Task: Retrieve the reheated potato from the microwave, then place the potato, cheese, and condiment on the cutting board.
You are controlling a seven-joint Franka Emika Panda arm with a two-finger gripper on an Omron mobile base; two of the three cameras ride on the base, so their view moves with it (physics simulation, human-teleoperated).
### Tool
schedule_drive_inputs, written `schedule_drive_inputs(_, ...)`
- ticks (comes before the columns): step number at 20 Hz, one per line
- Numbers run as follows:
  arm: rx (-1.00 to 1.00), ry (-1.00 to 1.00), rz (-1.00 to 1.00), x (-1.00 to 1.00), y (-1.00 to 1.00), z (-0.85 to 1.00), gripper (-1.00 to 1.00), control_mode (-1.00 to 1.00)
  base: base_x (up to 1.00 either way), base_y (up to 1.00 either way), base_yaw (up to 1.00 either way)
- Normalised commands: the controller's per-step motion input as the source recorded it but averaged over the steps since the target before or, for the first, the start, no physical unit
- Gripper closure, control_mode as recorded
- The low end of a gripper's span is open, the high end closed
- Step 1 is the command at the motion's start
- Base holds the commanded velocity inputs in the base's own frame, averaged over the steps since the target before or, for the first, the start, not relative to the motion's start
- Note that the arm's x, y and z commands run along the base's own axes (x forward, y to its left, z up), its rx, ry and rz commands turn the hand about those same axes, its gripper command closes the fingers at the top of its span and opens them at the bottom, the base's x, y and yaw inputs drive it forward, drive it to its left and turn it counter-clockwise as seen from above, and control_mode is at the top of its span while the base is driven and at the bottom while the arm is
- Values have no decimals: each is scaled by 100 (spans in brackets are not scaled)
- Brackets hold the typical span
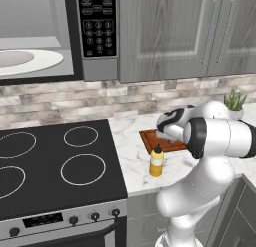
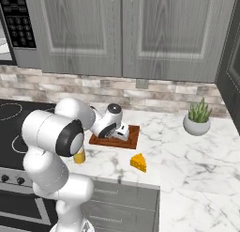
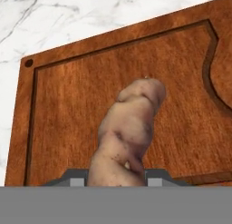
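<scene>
Claw (image 3: 117,175): closed on potato (image 3: 128,128), lump jutting forward from between the fingertips. Directly beyond potato: cutting board (image 3: 68,96), recessed field under the load, darker rim around it. Off to one side on bench (image 2: 187,156): condiment (image 1: 156,161), just outside board edge. Farther out, near bench front: cheese (image 2: 138,162), not yet on board. Far off, above stove: microwave (image 1: 75,36), door open, white plate bare. Step in hand, judged: setting potato down. Best lowered to the wood before release, mid-field, room left for two more items. Arm folded tight, elbow high, wrist pitched down over board.
</scene>
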Motion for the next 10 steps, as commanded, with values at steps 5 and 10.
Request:
schedule_drive_inputs(5, 0, 0, 0, 23, 0, -42, 100, -100, 0, 0, 0)
schedule_drive_inputs(10, 0, 0, 0, 28, 0, -35, -100, -100, 0, 0, 0)
